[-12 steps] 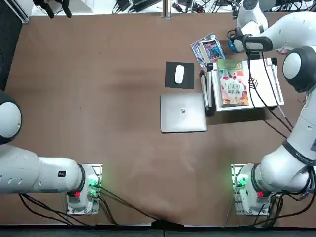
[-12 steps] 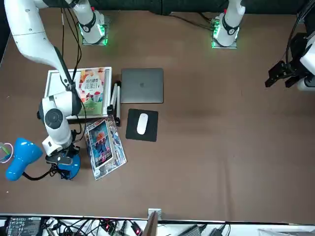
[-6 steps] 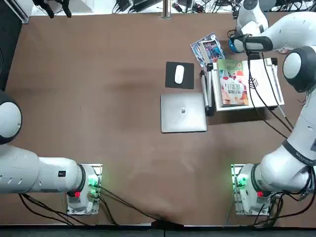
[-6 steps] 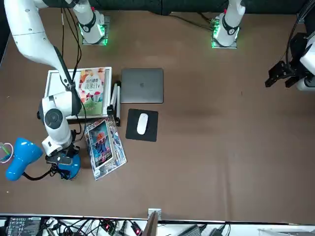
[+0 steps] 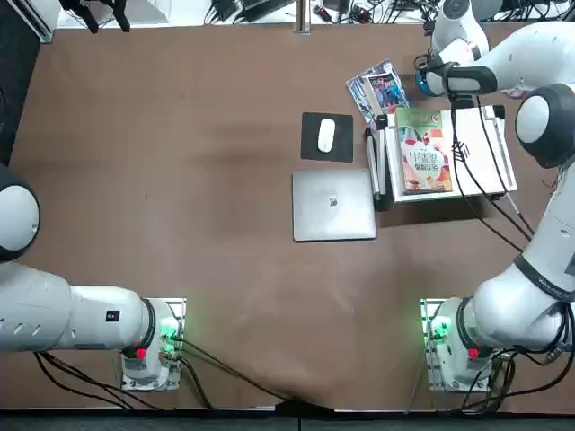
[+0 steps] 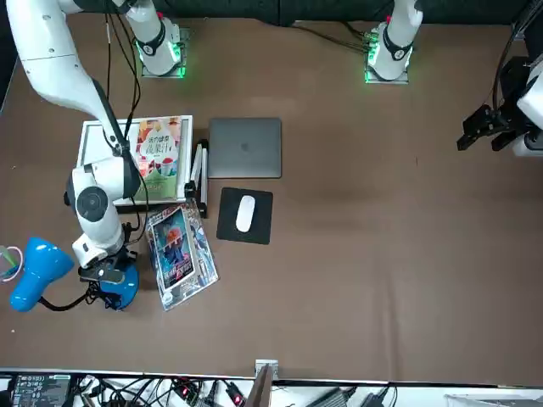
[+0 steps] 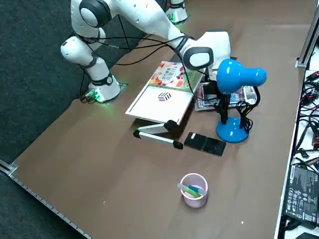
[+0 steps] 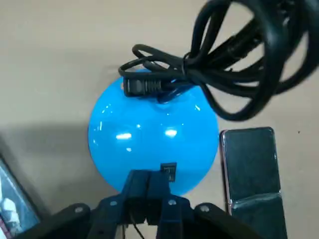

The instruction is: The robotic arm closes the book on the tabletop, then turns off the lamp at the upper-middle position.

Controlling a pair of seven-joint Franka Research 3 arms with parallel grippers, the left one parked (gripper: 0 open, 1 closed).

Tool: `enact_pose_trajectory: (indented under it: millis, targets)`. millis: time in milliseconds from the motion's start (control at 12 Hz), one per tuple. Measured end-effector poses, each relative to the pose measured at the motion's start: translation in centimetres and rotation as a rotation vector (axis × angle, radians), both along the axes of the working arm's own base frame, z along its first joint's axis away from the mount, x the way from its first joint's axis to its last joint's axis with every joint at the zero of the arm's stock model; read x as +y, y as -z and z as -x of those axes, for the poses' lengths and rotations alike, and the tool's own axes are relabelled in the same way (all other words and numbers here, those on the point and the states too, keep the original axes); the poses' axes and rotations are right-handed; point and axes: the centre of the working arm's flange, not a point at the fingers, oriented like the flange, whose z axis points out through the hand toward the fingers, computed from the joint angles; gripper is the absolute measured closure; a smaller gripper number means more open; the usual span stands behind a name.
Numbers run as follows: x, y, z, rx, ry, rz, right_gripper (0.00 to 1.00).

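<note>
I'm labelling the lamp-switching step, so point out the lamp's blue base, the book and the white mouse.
Lamp's blue base (image 8: 149, 129): right wrist view, on its glossy domed top.
Book (image 5: 426, 163): top view, on its front cover.
White mouse (image 6: 245, 214): front view, on its upper shell.

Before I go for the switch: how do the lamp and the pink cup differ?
The lamp has a blue base; the cup is pale pink. The lamp carries a bundled black cable; the cup holds pens. Both stand upright on the tabletop.
</note>
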Motion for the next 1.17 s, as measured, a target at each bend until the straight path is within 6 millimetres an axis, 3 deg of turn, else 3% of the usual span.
enact_pose_trajectory:
  millis: [833, 1167]
  targets:
    - [-0.8, 2.0, 2.0, 0.064, 0.044, -0.055, 0.98]
    - [-0.4, 1.3, 1.9, 0.067, 0.046, -0.078, 0.98]
